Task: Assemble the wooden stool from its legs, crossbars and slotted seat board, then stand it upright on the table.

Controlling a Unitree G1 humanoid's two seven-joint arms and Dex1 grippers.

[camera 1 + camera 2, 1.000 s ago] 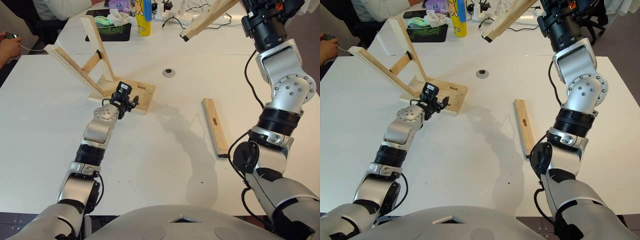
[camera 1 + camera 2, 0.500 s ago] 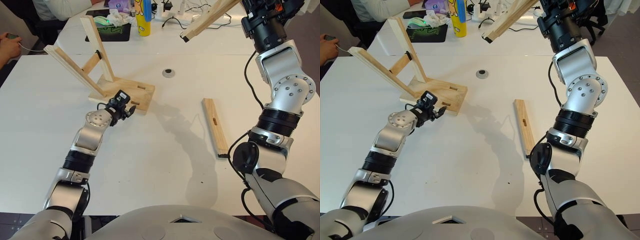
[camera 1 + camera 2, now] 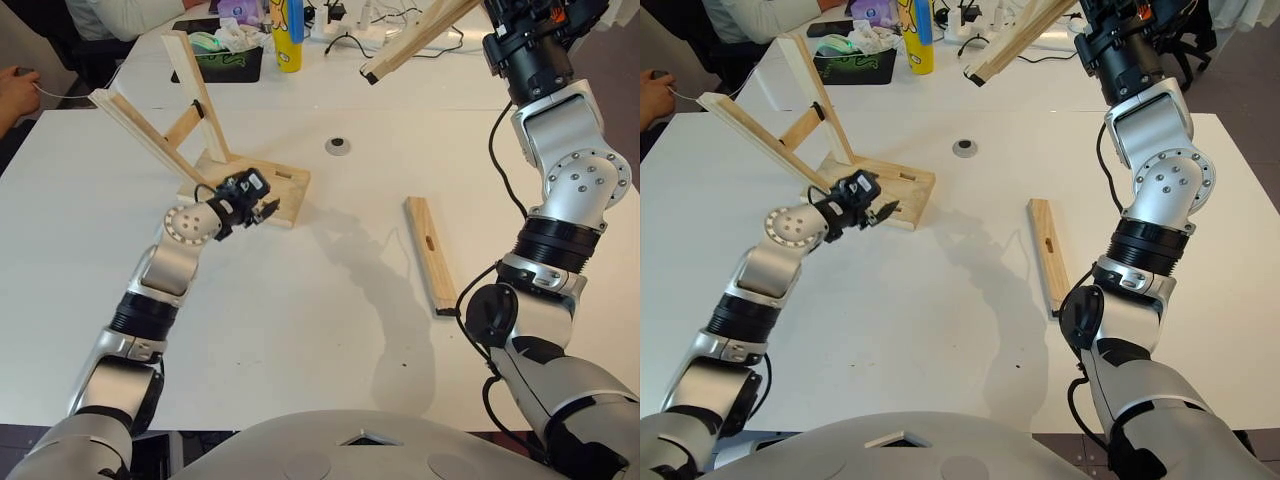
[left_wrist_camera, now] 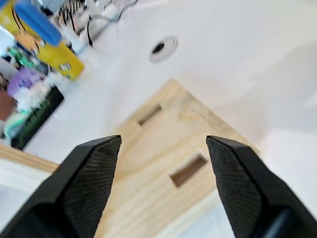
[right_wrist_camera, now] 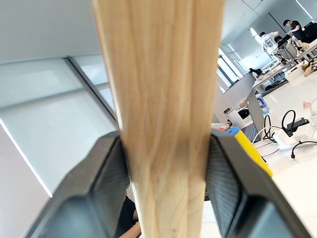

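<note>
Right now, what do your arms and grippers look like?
My left arm and right arm are silver-grey rounded shells with black ringed joints and dotted discs. A black cable loops along the right one. The left gripper and right gripper are black, with wide bumpy fingers.

Bright, even light, soft shadows on the white table (image 3: 300,330), blurred background in the left wrist view
</note>
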